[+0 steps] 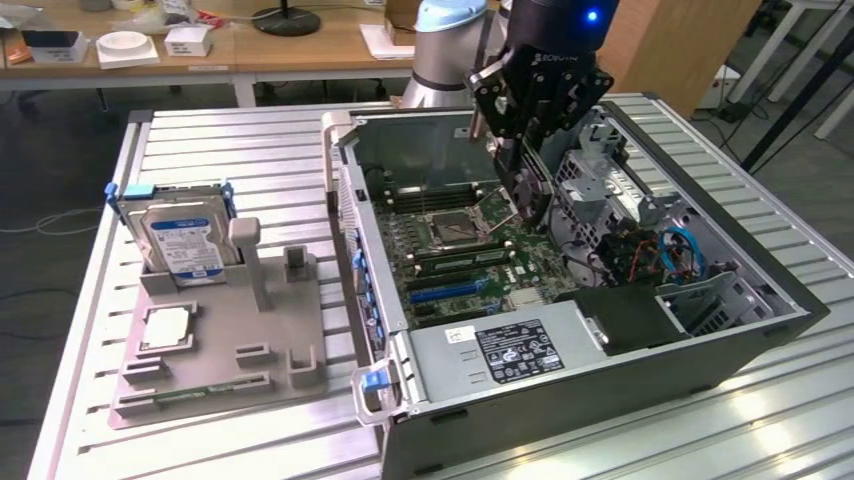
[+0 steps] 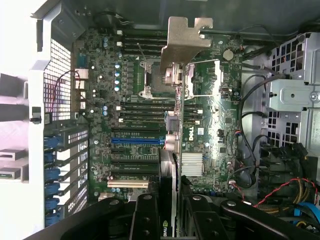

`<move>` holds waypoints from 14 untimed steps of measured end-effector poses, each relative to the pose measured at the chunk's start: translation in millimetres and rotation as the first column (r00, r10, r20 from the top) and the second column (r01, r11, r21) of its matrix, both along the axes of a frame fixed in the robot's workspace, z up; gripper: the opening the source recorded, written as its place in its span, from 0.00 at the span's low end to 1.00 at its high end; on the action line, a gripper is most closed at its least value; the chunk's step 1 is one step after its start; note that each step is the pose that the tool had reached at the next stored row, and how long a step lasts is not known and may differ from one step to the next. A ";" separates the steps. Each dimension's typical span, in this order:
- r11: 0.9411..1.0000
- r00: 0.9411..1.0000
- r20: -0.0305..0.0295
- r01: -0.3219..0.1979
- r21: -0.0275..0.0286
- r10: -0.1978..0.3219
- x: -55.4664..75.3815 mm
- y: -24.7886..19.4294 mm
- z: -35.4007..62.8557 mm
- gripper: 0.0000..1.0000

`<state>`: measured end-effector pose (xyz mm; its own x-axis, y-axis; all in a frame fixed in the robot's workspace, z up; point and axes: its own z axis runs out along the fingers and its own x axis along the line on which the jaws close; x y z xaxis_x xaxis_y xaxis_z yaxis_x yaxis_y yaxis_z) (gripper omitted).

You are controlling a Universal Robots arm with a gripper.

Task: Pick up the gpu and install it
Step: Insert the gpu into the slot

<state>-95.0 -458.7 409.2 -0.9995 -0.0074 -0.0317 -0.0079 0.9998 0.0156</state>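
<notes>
The gpu (image 2: 172, 150), a thin dark card seen edge-on with a silver metal bracket at its end, hangs over the motherboard (image 2: 100, 90) of the open computer case (image 1: 747, 260). My gripper (image 2: 170, 205) is shut on it, a black finger (image 2: 147, 215) on each side of the card. In the exterior view the gripper (image 1: 523, 150) reaches down into the case with the gpu (image 1: 530, 195) held upright, above the board near the processor socket (image 1: 454, 228). A blue expansion slot (image 2: 137, 141) lies on the board to one side of the card's edge.
A grey fixture tray (image 1: 267, 340) at the exterior view's left holds a silver hard drive (image 1: 180, 245), a processor chip (image 1: 167, 328) and a green memory stick (image 1: 187, 397). Inside the case are a power supply (image 1: 514, 350), a drive cage (image 2: 295, 100) and loose cables (image 2: 250, 145).
</notes>
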 end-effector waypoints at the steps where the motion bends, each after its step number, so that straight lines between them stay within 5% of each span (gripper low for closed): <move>1: 1.000 1.000 0.000 0.000 0.000 0.000 0.0 0.0 0.0 0.26; 14: 1.000 1.000 0.000 0.000 0.000 0.000 0.0 0.0 -2.7 0.26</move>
